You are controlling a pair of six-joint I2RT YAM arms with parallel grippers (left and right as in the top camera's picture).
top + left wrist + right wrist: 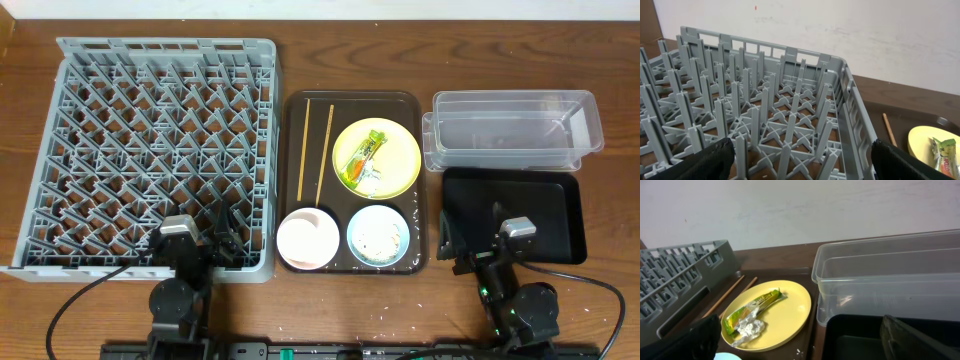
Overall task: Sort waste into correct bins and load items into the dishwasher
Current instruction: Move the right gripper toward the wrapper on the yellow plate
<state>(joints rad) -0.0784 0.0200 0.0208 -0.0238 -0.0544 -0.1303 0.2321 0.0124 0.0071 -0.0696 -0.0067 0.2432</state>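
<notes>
A green-and-orange wrapper (362, 155) with crumpled white paper lies on the yellow plate (392, 142) on the brown tray; the right wrist view shows wrapper (752, 311) and plate (790, 305) too. Two chopsticks (314, 150) lie left of the plate. A white bowl (308, 240) and a light-blue bowl (377, 236) holding rice scraps stand at the tray's front. The grey dish rack (160, 150) is at the left (790, 115). The clear tub (512, 130) and black tray (545, 205) are at the right. My left gripper (212, 243) is open over the rack's front right corner. My right gripper (478, 240) is open over the black tray's near left edge.
The dark brown serving tray (420, 190) sits between the rack and the bins. White crumbs are scattered on its right side. Cables run along the table's front edge. A white wall is behind the table.
</notes>
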